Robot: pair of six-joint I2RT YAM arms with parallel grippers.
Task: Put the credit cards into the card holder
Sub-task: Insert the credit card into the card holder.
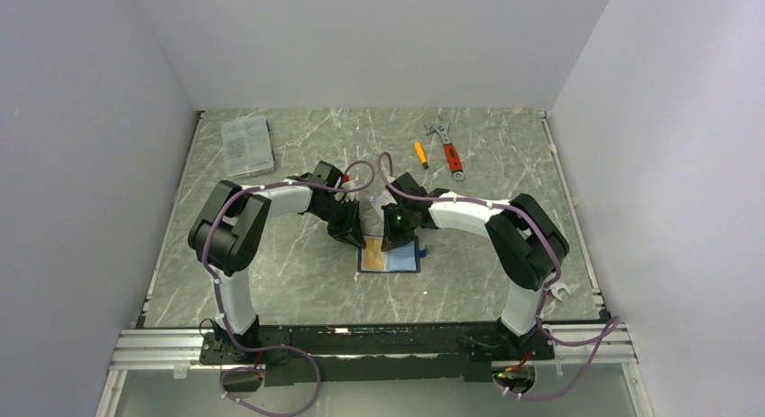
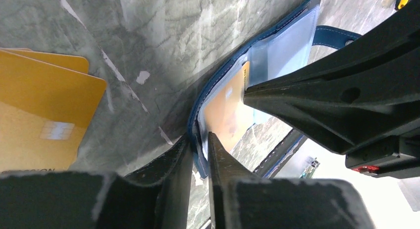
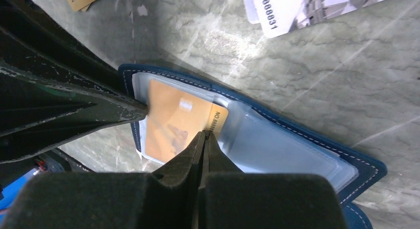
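Your right hand [image 3: 204, 135], clamped tight on nothing, pressed its tip against an orange credit card [image 3: 171, 122] lying mostly inside the clear sleeve of the open card holder [image 3: 297, 140] at mid-desk [image 1: 298, 273]. Your left hand [image 2: 199, 140], jaws narrow, straddled the card holder's left rim; whether it pinched could not be told. The card looked thin, stiff and slick, best pushed by its edge. The holder looked soft and likely to slide unless pinned. More orange cards [image 2: 39, 115] lay left of the card holder, a silvery-white card [image 3: 307, 6] on its far side. Both hands crowded each other over the sleeve.
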